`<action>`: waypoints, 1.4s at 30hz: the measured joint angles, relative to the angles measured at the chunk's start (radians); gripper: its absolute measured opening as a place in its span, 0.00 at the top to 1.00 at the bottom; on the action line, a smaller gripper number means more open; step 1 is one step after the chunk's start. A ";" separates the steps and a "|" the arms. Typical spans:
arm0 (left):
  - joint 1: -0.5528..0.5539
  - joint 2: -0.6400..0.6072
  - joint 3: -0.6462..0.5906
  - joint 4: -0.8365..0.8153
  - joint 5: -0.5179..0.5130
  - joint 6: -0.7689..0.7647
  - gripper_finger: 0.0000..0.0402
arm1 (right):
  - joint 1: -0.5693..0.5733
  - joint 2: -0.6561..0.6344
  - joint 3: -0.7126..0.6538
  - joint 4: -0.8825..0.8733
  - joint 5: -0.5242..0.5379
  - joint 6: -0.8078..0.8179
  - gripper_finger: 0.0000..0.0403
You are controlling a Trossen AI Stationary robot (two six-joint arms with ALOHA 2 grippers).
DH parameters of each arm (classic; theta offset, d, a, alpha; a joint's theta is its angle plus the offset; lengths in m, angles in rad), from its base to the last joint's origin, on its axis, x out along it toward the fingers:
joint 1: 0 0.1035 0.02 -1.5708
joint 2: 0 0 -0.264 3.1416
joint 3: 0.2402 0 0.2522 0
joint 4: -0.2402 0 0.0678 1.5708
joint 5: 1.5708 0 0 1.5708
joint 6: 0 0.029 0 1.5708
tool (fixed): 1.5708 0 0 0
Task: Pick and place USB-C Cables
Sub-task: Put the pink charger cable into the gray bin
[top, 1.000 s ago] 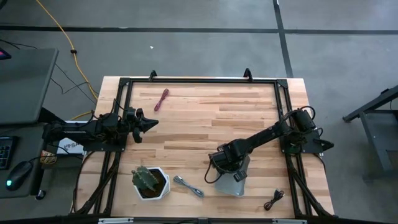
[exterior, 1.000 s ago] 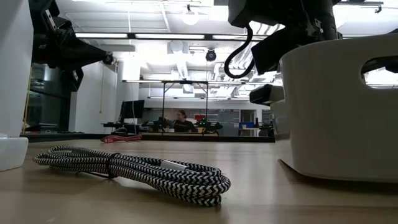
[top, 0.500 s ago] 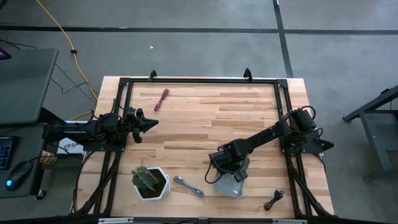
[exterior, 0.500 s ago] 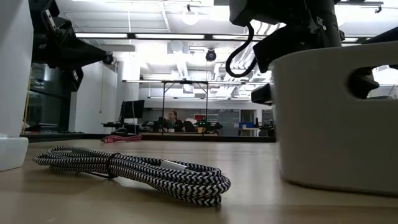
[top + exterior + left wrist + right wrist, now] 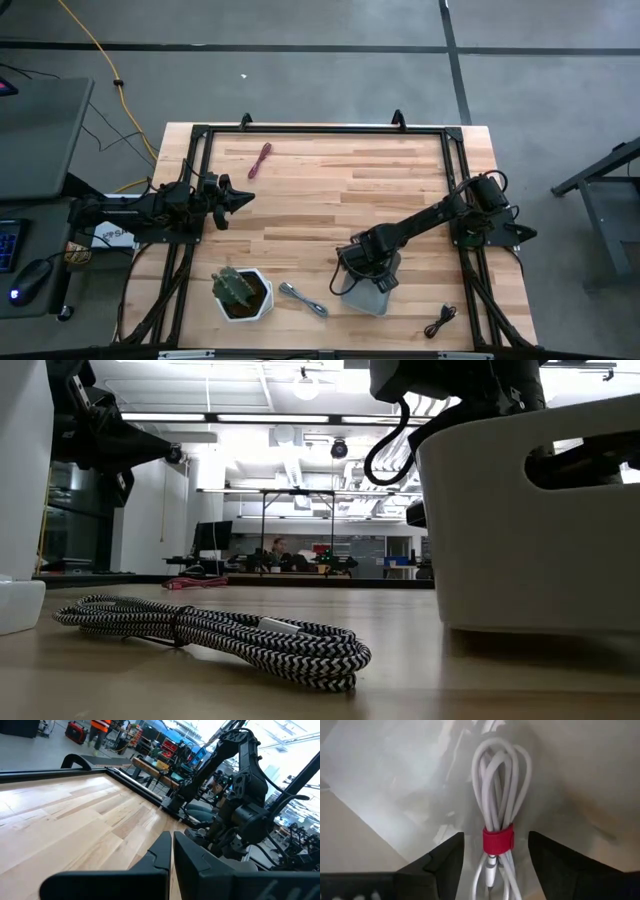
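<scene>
A whitish cable (image 5: 497, 795) bundled with a red strap (image 5: 497, 840) lies inside the white bin (image 5: 370, 300). My right gripper (image 5: 495, 836) points down into the bin, open. Its fingers stand on either side of the bundle with a gap at each side. The maroon cable (image 5: 260, 160) lies toward the table's back, left of the middle. The silver-grey braided cable (image 5: 303, 299) lies near the front edge, and it also shows in the low view (image 5: 220, 635). The black cable (image 5: 440, 321) lies at the front right. My left gripper (image 5: 238, 197) waits shut at the left edge.
A white pot with a cactus (image 5: 242, 293) stands at the front left, close to the silver-grey cable. A black frame (image 5: 320, 130) runs around the tabletop. The bin (image 5: 530, 530) looks tilted in the low view. The table's middle is bare wood (image 5: 330, 190).
The white bin has slid a little toward the table's left edge and turned slightly under my right gripper. The right arm itself has stayed in place.
</scene>
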 joint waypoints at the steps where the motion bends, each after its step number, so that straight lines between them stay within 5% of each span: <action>1: 0.000 0.000 0.000 0.000 0.000 0.000 1.00 | 0.000 0.000 0.000 0.000 -0.001 0.000 0.47; 13: 0.000 0.000 0.000 0.000 0.000 0.000 1.00 | 0.000 -0.038 -0.002 -0.047 -0.011 0.002 0.48; 23: 0.000 0.000 0.000 0.000 0.000 0.000 1.00 | 0.000 -0.200 -0.002 -0.143 -0.001 0.028 0.48; 30: 0.000 0.000 0.000 0.000 0.000 -0.001 1.00 | -0.007 -0.403 -0.053 -0.108 0.092 0.174 0.48; 42: 0.000 0.000 0.000 0.000 0.000 -0.001 1.00 | -0.009 -0.946 -0.511 0.158 0.337 0.695 0.48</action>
